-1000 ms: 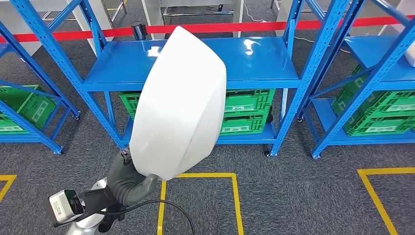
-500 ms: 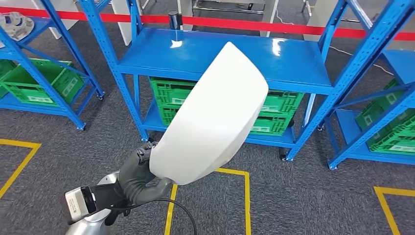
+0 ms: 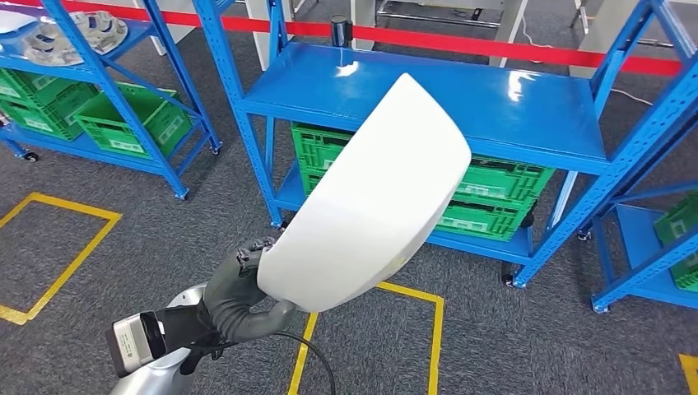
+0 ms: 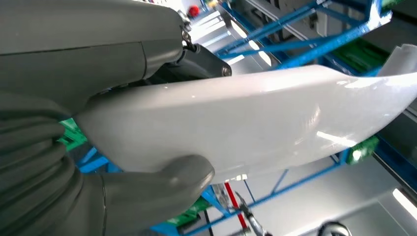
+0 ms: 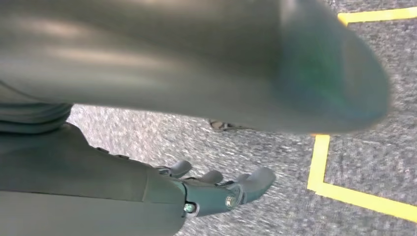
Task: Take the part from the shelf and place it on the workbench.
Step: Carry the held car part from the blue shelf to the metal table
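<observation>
View swung left along the blue shelf (image 3: 428,107) | left hand (image 3: 234,292) grips white part (image 3: 370,214) by its lower edge, part raised above hand for carrying | right hand (image 5: 216,191) empty, fingers loosely apart

No legible text, brand, number or sign is found in any view. White labels are fixed to the fronts of the green crates (image 3: 486,197) on the blue shelf (image 3: 461,107), and one sits on the wrist camera block (image 3: 136,344); their print is too small to read.
</observation>
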Action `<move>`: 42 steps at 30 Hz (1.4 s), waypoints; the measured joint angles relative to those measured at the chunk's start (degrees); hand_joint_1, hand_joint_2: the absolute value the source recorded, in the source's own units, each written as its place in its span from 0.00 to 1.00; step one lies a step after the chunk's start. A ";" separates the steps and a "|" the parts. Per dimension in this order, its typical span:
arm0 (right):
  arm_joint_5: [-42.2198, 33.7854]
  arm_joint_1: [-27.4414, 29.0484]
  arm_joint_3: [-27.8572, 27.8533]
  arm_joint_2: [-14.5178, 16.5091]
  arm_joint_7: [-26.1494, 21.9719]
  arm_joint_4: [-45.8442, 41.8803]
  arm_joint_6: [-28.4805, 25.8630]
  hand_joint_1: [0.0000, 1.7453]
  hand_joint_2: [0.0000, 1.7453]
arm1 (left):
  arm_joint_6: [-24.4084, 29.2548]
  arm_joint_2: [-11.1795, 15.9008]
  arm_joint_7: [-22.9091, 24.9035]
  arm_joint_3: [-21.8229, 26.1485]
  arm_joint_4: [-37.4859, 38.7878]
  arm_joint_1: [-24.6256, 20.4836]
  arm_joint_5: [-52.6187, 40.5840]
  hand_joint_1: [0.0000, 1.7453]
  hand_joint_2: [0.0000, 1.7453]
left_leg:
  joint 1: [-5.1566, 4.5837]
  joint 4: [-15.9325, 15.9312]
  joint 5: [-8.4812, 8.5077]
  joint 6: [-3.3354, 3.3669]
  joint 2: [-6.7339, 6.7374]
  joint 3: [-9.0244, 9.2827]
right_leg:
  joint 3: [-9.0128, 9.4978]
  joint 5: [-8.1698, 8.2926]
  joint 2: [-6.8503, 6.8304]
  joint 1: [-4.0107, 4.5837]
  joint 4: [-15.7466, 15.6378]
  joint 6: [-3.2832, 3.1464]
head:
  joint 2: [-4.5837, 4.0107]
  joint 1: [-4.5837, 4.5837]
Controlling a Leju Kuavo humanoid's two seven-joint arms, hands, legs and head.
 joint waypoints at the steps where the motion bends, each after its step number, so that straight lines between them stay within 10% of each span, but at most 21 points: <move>1: 0.00 0.08 0.00 -0.01 0.01 0.00 0.00 0.00 0.00 | 0.00 0.03 0.00 -0.04 0.14 -0.08 -0.03 1.00 1.00 | 0.18 3.78 -1.56 -0.28 0.47 -1.72 | -0.05 -0.01 -0.77 0.01 0.01 -0.01 | 0.00 -0.04; 3: 0.01 0.16 0.00 -0.02 0.05 0.00 0.00 0.00 0.00 | 0.01 0.11 -0.02 -0.15 0.41 -0.11 -0.10 1.00 1.00 | 0.51 6.55 -1.75 -0.63 0.83 -2.84 | -0.09 -0.02 -2.27 -0.01 0.04 0.02 | 0.00 -0.07; 6: 0.09 0.11 0.00 0.00 0.50 0.01 0.00 0.00 0.00 | 0.20 0.16 -0.03 -0.50 0.59 -0.53 -0.42 1.00 1.00 | 0.57 -3.61 3.14 -0.57 3.33 2.62 | 0.11 -0.23 -4.35 0.03 0.15 0.43 | 0.00 -0.13; 8: 0.23 0.09 0.00 -0.03 1.11 0.01 0.00 0.00 0.00 | 0.58 0.04 0.16 -0.78 0.64 -1.11 -0.50 1.00 1.00 | 0.28 -8.86 4.61 0.23 5.00 5.16 | 0.22 -0.40 -5.46 0.31 0.28 1.08 | 0.00 -0.09; 11: 0.46 -0.11 0.03 -0.11 1.46 0.00 0.00 0.00 0.00 | 1.04 -0.12 0.56 -0.95 0.72 -1.47 -0.43 1.00 1.00 | 0.01 -9.55 4.92 1.71 3.58 4.88 | 0.35 -0.43 -6.73 0.30 0.27 2.26 | 0.00 0.04; 15: 1.03 -0.15 0.12 -0.43 2.04 0.02 0.26 0.00 0.00 | 1.93 -0.47 0.98 -1.01 0.78 -2.03 0.03 1.00 1.00 | 0.24 -9.91 5.74 3.08 1.08 4.48 | -3.29 -5.69 -0.93 -0.04 8.68 3.16 | 0.00 0.42; 18: 1.23 0.32 0.17 -1.06 2.21 0.02 0.67 0.00 0.00 | 2.65 -0.46 0.21 -1.02 1.14 -1.73 0.07 1.00 1.00 | 0.00 -9.70 5.98 3.31 -1.30 4.02 | -7.34 -8.07 0.22 0.08 16.69 2.95 | 0.00 0.62; 22: 1.40 0.42 0.22 -2.22 2.31 0.02 0.71 0.00 0.00 | 2.85 -0.29 -1.16 -0.97 1.69 -1.41 -0.15 1.00 1.00 | -0.03 -9.01 6.12 2.83 -4.65 3.66 | -1.56 -1.58 3.40 0.07 4.38 2.12 | 0.00 0.72; 26: 1.27 0.36 0.22 -2.86 1.14 0.02 0.91 0.00 0.00 | 3.06 -0.21 -1.31 -0.89 1.95 -0.57 -1.33 1.00 1.00 | 0.13 -9.12 6.64 1.34 -6.91 2.89 | -0.13 -0.72 3.51 0.22 0.89 1.36 | 0.00 0.73; 28: 1.11 0.29 0.22 -3.19 0.28 0.02 0.88 0.00 0.00 | 3.10 -0.21 -1.39 -0.89 2.08 -0.50 -1.51 1.00 1.00 | -0.03 -7.72 5.74 0.77 -5.11 1.99 | -0.02 -0.35 2.04 0.01 0.47 0.59 | 0.00 0.49; 30: 1.06 0.41 0.22 -3.57 -0.16 0.02 0.87 0.00 0.00 | 3.10 -0.28 -1.48 -0.92 2.34 -0.75 -1.57 1.00 1.00 | -0.11 -1.96 2.39 0.35 -1.32 -0.69 | 0.03 -0.24 0.39 -0.04 0.26 0.11 | 0.00 0.07; 33: 1.05 0.72 0.22 -4.08 -0.26 0.02 0.69 0.00 0.00 | 3.13 -0.37 -1.49 -0.99 2.97 -0.84 -1.54 1.00 1.00 | 0.34 6.94 -1.13 -0.24 0.70 -4.58 | -0.06 -0.31 -2.25 0.06 0.28 0.02 | 0.00 -0.12; 39: 1.01 0.65 0.21 -4.87 -0.03 0.03 0.63 0.00 0.00 | 3.21 -0.67 -1.49 -1.14 3.83 -1.78 -0.28 1.00 1.00 | 0.11 -9.04 4.98 0.72 5.16 4.63 | 0.54 -0.87 -6.30 0.49 0.40 1.28 | 0.00 -0.03; 42: 0.99 0.44 0.20 -5.16 0.12 0.04 0.63 0.00 0.00 | 3.20 -0.90 -1.50 -1.19 4.20 -2.11 0.04 1.00 1.00 | -0.16 -9.50 5.25 1.88 3.35 4.41 | 0.89 -1.12 -7.28 0.27 0.43 2.40 | 0.00 0.17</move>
